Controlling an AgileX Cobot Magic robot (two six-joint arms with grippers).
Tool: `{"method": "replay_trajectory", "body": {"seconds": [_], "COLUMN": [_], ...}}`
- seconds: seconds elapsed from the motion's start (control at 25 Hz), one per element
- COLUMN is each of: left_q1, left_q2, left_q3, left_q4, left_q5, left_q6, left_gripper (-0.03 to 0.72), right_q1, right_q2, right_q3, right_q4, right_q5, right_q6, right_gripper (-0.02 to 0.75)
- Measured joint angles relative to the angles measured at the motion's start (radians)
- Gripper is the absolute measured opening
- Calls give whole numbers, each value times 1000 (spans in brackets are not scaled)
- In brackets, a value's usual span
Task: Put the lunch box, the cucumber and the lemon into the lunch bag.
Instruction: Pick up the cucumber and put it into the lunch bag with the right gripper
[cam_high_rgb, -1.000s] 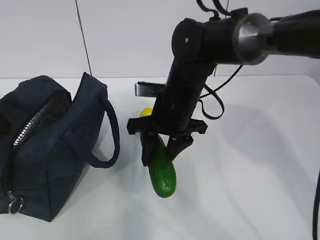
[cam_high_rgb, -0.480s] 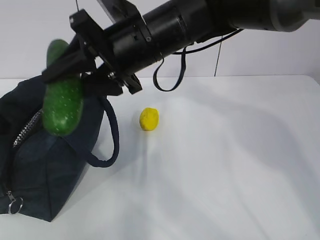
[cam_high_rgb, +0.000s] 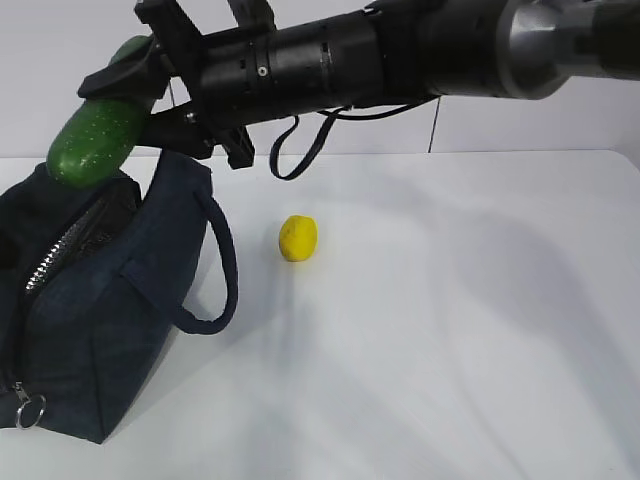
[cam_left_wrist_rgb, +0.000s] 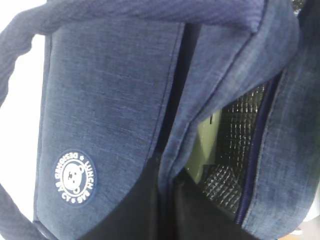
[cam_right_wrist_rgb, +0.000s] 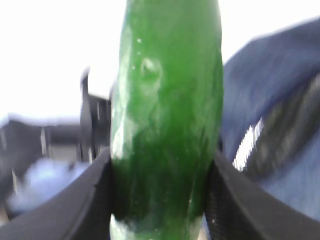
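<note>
At the far left the lunch bag (cam_high_rgb: 90, 300) sits on the white worktop (cam_high_rgb: 450, 350) with its top zip open. The left gripper (cam_left_wrist_rgb: 167, 200) has its jaws pinched together on a fold of the navy fabric at the mouth, holding it apart. Through that gap the left wrist view shows silvery lining and a pale green shape that I take to be the lunch box (cam_left_wrist_rgb: 207, 140) already inside.

Above the bag's open top, the right gripper (cam_high_rgb: 135, 100) has reached across from the right, its jaws about half open and clamped on the cucumber (cam_high_rgb: 100, 135). The cucumber's long axis runs on a slant, the free rounded end low and to the left over the bag, the other end up and back between the jaws.

To do this step well, I'd say the low end should go down first into the opening, with the long axis turned along the zip line so it clears both edges and lies beside the box, and the jaws parting only once it is well inside.

Further right the lemon (cam_high_rgb: 298, 238) lies alone on the worktop, near the bag's loop handle (cam_high_rgb: 215, 270).
</note>
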Motion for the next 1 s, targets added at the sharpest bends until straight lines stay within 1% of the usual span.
{"method": "replay_trajectory", "body": {"seconds": [0.08,0.24,0.36,0.56,0.72,0.92,1.0], "left_q1": [0,0,0,0,0,0,0], "left_q2": [0,0,0,0,0,0,0], "left_q3": [0,0,0,0,0,0,0], "left_q4": [0,0,0,0,0,-2,-4], "left_q5": [0,0,0,-2,-3,-5,-5], "left_q6": [0,0,0,0,0,-1,-1], "left_gripper": [-1,-1,-1,-1,-1,-1,-1], "right_q1": [11,40,59,65,65,65,65], "right_q2": [15,63,101,151,152,152,154], "right_q3": [0,0,0,0,0,0,0], "right_q4": [51,87,88,66,-15,-226,-284], "right_q5": [-31,-76,-93,-99,-95,-64,-54], "right_q6": [-22,-47,-62,-70,-66,14,52], "right_gripper": [366,366,366,366,366,366,366]}}
